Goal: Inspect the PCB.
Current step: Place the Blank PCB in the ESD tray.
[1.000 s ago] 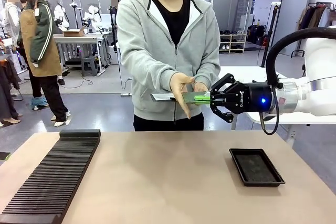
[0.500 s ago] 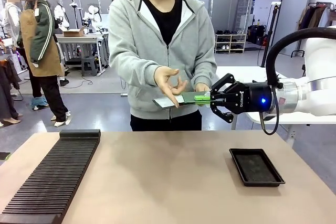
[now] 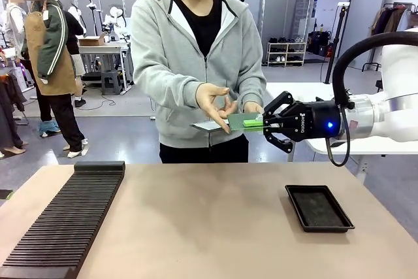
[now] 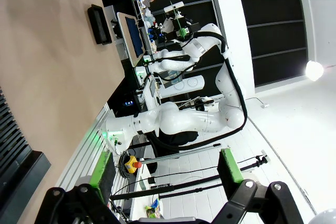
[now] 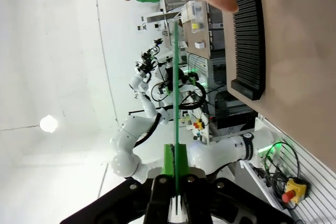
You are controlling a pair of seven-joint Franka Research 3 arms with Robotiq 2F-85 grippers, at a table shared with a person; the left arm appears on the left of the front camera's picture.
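The PCB (image 3: 240, 121), thin and green with a paler speckled face, hangs level in the air at the person's waist height. My right gripper (image 3: 258, 123) is shut on its right end, green pads pinching the edge. The person's raised hand (image 3: 215, 102) hovers at the board's far left end, and the other hand (image 3: 251, 107) rests just behind it. Edge-on in the right wrist view, the PCB (image 5: 176, 87) is a thin green line rising from my shut right gripper (image 5: 176, 174). My left gripper (image 4: 165, 174) stands open with nothing between its fingers (image 4: 100, 178).
A shallow black tray (image 3: 319, 208) lies on the table's right side. A long black ridged rack (image 3: 65, 217) covers the left side. A white sheet (image 3: 206, 125) shows under the board's left end. The tan tabletop (image 3: 209, 227) lies between rack and tray.
The person's hand rose from in front of the board to beside its left end, and the person shifted left. The board's face now tips slightly toward the camera. My right gripper stays put.
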